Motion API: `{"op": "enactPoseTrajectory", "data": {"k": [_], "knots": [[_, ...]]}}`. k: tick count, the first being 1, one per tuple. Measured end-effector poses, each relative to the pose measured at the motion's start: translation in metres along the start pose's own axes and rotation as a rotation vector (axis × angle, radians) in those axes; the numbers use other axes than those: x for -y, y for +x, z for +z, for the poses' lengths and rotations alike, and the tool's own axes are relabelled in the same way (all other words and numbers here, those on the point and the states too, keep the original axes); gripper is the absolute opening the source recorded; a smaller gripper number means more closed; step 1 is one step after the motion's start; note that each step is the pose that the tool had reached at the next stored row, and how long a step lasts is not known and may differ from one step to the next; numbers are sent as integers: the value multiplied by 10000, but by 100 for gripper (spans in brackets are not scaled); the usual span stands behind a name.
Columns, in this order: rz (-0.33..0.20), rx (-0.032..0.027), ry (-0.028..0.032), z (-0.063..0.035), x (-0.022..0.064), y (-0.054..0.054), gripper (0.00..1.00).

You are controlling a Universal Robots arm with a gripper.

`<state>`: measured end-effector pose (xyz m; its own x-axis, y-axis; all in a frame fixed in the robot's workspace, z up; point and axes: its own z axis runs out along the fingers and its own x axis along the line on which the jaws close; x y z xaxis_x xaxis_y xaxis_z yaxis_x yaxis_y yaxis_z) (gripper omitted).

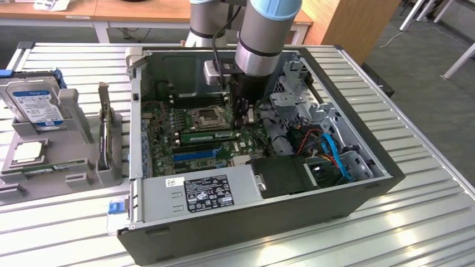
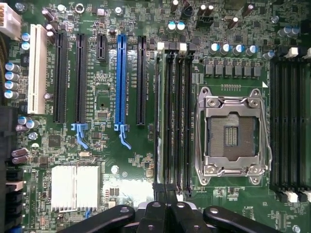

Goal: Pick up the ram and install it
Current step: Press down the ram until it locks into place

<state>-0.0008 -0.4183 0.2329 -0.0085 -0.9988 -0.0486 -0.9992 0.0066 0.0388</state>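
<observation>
exterior view: green ram stick, seated among motherboard slots

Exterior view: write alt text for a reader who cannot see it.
A robot arm reaches into an open black computer case on a slatted metal table, its gripper close to a long, narrow green ram stick on the motherboard. A blue-labelled silver hard drive stands in a grey holder at the exterior view's left.

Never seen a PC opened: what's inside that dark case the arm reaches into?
A green motherboard with an empty processor socket, black memory slots, a grey power supply; the arm hides what's beneath it.
</observation>
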Motion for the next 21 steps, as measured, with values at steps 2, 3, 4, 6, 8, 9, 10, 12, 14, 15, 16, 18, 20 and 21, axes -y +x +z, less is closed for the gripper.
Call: {"op": "enactPoseTrajectory", "data": {"k": [2, 3, 4, 6, 8, 9, 10, 12, 14, 15, 16, 18, 20, 21], "knots": [[-1, -1, -5, -24, 0, -1, 10], [0, -2, -8, -35, 0, -2, 10], [0, -2, -10, -45, 0, -2, 10], [0, -4, -14, -67, -1, -3, 10], [0, -3, -17, -85, -1, -4, 10], [0, -3, -17, -90, -1, -5, 10], [0, -1, -17, -90, 0, -5, 10], [0, -2, -18, -90, -1, -5, 10], [0, -3, -18, -91, -1, -4, 10], [0, -3, -18, -91, -3, -5, 10], [-1, -4, -17, -91, -9, -4, 10], [0, -5, -19, -90, -39, -4, 10], [1, -5, -19, -89, -79, -4, 10], [0, -5, -19, -88, -102, -4, 10]]}}
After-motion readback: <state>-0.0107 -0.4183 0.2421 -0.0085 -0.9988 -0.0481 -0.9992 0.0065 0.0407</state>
